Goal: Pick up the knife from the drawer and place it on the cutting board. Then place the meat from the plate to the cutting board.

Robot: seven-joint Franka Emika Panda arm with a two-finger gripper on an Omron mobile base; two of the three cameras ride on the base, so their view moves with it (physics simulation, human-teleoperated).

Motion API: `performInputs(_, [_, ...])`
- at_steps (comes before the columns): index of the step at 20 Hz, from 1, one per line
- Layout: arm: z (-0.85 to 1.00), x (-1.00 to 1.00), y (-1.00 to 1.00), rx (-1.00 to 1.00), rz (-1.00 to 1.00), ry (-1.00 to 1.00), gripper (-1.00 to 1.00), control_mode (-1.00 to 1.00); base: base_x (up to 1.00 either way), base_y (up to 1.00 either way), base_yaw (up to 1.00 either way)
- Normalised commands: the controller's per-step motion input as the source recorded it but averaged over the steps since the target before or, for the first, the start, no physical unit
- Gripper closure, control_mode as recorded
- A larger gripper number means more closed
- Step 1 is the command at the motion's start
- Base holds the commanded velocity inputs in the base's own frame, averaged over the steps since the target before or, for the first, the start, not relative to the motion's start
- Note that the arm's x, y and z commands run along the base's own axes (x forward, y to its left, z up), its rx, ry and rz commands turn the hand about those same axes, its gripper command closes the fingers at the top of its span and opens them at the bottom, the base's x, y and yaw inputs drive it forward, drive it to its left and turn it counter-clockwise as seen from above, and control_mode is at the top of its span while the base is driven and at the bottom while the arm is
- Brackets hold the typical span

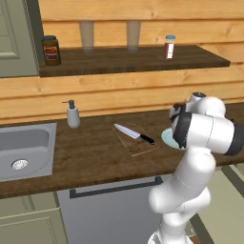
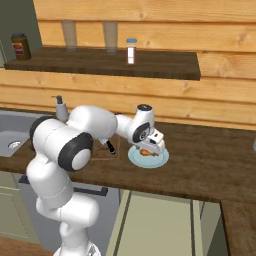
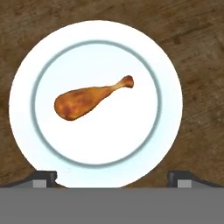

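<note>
Kitchen: sink (image 1: 24,150), wooden countertop (image 1: 95,157)

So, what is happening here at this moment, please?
The knife already lies on the cutting board. The robot's gripper now hangs open over the plate, directly above the meat. The drumstick lies on the plate, not yet gripped. Moving it to the board is the step left.

Knife (image 1: 135,133) lies flat on cutting board (image 1: 143,145); orange-brown meat (image 3: 89,98) rests on plate (image 3: 94,48) beside board
</note>
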Motion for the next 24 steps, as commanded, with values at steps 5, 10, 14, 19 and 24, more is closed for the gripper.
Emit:
performInputs(5, [-0.04, 0.24, -0.24, 0.12, -0.31, 0.0, -1.0, -1.0, 0.0, 0.0, 0.0])
performInputs(10, [-0.19, 0.16, -0.17, 0.1, -0.27, 0.0, -1.0, -1.0, 0.0, 0.0, 0.0])
performInputs(14, [-0.32, 0.32, -0.03, 0.07, -0.18, 0.02, -1.0, -1.0, 0.0, 0.0, 0.0])
performInputs(19, [-0.33, 0.45, 0.04, 0.08, -0.09, 0.03, -1.0, -1.0, 0.0, 0.0, 0.0])
performInputs(24, [-0.3, 0.41, 0.04, 0.06, -0.08, 0.01, -1.0, -1.0, 0.0, 0.0, 0.0])
